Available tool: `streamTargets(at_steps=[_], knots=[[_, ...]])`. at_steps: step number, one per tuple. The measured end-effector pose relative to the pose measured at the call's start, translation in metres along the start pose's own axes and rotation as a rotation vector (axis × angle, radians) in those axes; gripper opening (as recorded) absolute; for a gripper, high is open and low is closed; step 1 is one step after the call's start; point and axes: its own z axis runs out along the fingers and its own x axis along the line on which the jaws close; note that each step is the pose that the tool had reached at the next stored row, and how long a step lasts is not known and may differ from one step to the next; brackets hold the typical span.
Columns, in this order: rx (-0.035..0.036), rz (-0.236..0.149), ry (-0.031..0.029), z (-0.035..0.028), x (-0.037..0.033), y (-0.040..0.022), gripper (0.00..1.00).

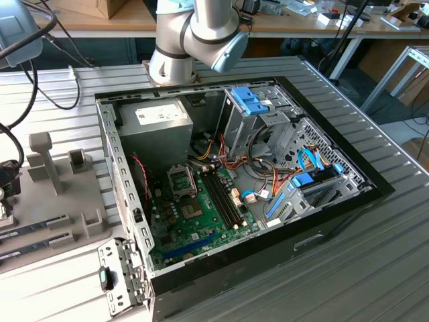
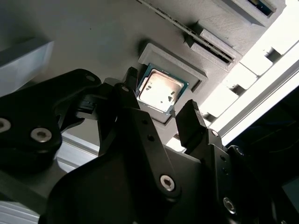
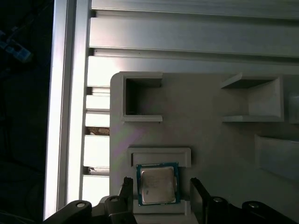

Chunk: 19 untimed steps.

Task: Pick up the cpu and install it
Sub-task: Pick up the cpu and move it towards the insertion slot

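Straddling the cpu (image 3: 158, 184) with the pincer (image 3: 161, 187) spread open, one finger to each side, apparently not touching, ready for opposite edges. Resting flat, metal top up, in a recess near the edge of the grey holder (image 3: 210, 140), kept square for gripping.

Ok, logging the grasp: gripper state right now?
Gripper: open, straddling the cpu, not gripping it.

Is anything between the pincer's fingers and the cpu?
No object. In both wrist views the open pincer straddles the cpu, with just the raised rim of its holder in each gap.
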Motion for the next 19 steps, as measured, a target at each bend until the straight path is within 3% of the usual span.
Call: streamTargets(at_steps=[14,17,19], knots=[[-0.0001,0.000,-0.0002,0.0047,0.0013,0.0002,0.60],[0.0008,-0.003,0.0000,0.0108,0.0015,0.0002,0.60],[0.0005,-0.016,0.0002,0.0111,0.0013,0.0002,0.60]])
